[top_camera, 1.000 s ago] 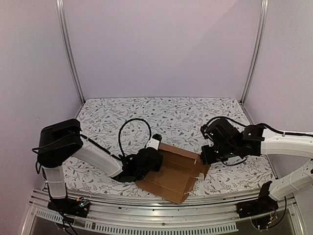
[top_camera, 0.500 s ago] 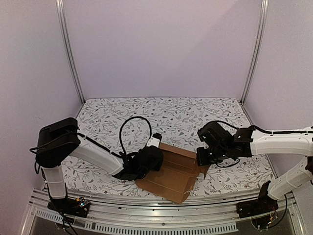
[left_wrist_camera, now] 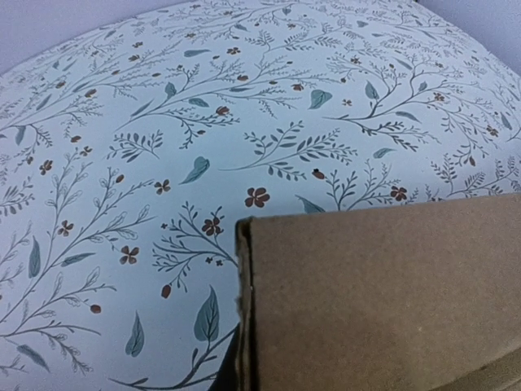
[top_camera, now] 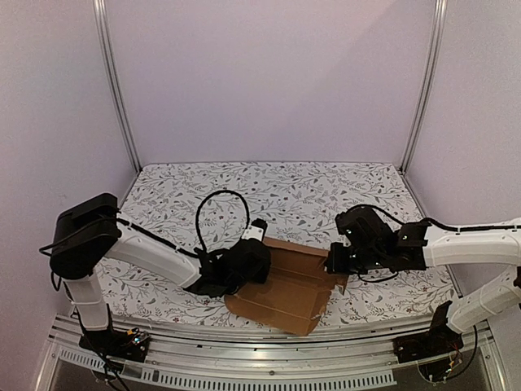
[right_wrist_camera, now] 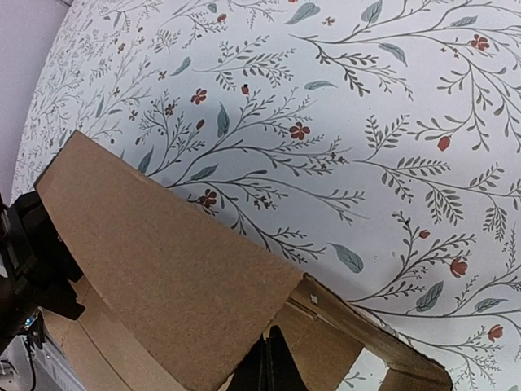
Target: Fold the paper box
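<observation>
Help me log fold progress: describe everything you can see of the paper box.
The paper box is plain brown cardboard, a die-cut sheet with creases and notched flaps, only partly folded. Most of it lies flat on the floral tablecloth near the front edge, while its far panel tilts up. The left gripper sits at its left end, and the right gripper, shut, meets its right flaps.

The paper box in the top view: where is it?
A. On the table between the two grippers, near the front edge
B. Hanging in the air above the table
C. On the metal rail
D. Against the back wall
A: the paper box lies on the table near its front edge, with the left gripper and the right gripper at its sides.
</observation>
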You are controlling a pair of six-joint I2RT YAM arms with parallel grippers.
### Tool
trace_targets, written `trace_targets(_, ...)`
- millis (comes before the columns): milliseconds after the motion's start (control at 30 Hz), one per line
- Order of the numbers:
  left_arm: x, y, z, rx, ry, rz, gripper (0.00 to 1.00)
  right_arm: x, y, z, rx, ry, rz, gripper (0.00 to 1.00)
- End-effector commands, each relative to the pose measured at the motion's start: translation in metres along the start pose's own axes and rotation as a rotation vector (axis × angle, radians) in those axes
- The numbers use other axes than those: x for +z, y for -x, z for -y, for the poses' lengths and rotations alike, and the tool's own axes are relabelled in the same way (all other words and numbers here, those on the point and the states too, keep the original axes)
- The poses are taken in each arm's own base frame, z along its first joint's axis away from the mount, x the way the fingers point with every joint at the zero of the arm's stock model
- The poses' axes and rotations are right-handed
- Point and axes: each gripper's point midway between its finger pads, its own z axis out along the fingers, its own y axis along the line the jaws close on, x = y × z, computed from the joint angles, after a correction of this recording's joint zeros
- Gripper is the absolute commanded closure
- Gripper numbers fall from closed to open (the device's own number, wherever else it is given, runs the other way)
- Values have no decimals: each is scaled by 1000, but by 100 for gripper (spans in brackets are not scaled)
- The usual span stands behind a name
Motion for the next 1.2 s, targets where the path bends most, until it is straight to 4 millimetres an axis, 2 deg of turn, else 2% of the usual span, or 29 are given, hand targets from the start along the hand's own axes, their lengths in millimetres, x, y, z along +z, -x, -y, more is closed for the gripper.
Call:
trace_targets(0,-17,23,24,-67,-112,11,100,-21,39,-27,98,146,174,100)
trace_targets(300,-37,55,34,-155,-189,45,100,-74,82,-50,123,291,366,100)
trace_targets(433,-40,66,32,-160,-178,71,100,-89,92,-60,94,318,392,100)
trace_targets(667,-33,72,18,-169,-130,79,100,-96,89,-76,-22,339,326,100)
trace_targets(800,-25,78,4,-182,-87,87,100,-99,81,-89,-105,381,267,100)
trace_targets(900,-20,80,-6,-197,-68,89,100,-105,79,-92,-142,394,258,100)
trace_targets(1167,-17,92,-23,-235,-68,94,100,-136,74,-97,-259,466,276,100)
